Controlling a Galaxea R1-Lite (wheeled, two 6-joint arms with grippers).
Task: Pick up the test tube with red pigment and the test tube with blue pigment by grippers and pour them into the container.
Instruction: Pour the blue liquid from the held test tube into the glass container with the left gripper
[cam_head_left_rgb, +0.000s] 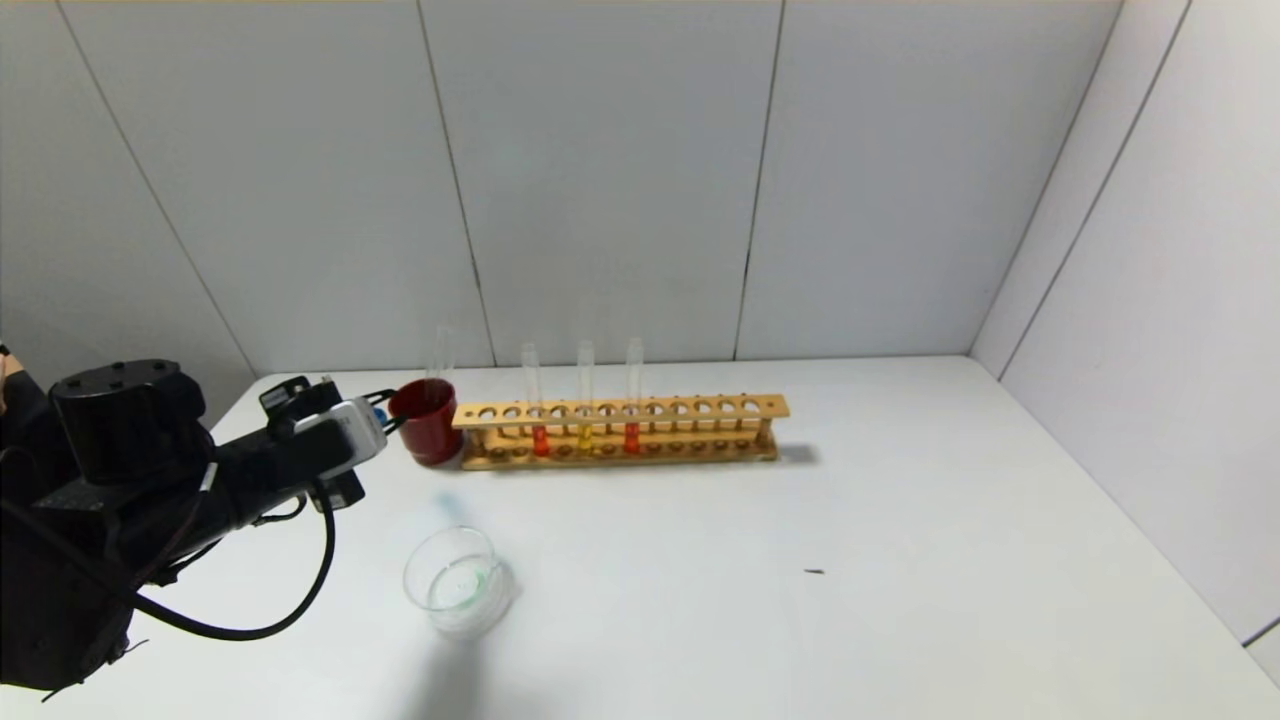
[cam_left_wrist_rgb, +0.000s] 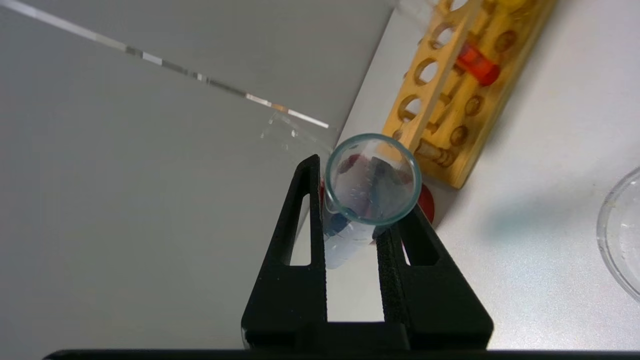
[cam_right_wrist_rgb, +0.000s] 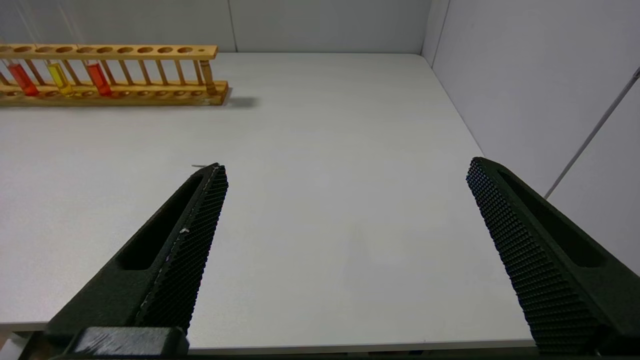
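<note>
My left gripper (cam_left_wrist_rgb: 361, 192) is shut on the test tube with blue pigment (cam_left_wrist_rgb: 372, 177). I look into its open mouth and see only bluish traces inside. In the head view the gripper (cam_head_left_rgb: 385, 418) is beside the dark red cup (cam_head_left_rgb: 428, 420), and the tube (cam_head_left_rgb: 440, 352) is tipped nearly level beside the cup. The clear glass container (cam_head_left_rgb: 460, 583) stands nearer on the table with a little teal liquid in it. The test tube with red pigment (cam_head_left_rgb: 540, 440) stands in the wooden rack (cam_head_left_rgb: 700, 408). My right gripper (cam_right_wrist_rgb: 346, 166) is open and empty over bare table.
The rack also holds a yellow-liquid tube (cam_head_left_rgb: 585, 437) and a redder tube (cam_head_left_rgb: 632, 437); its right half has vacant holes. A small dark speck (cam_head_left_rgb: 815, 572) lies on the table. Walls close off the back and the right side.
</note>
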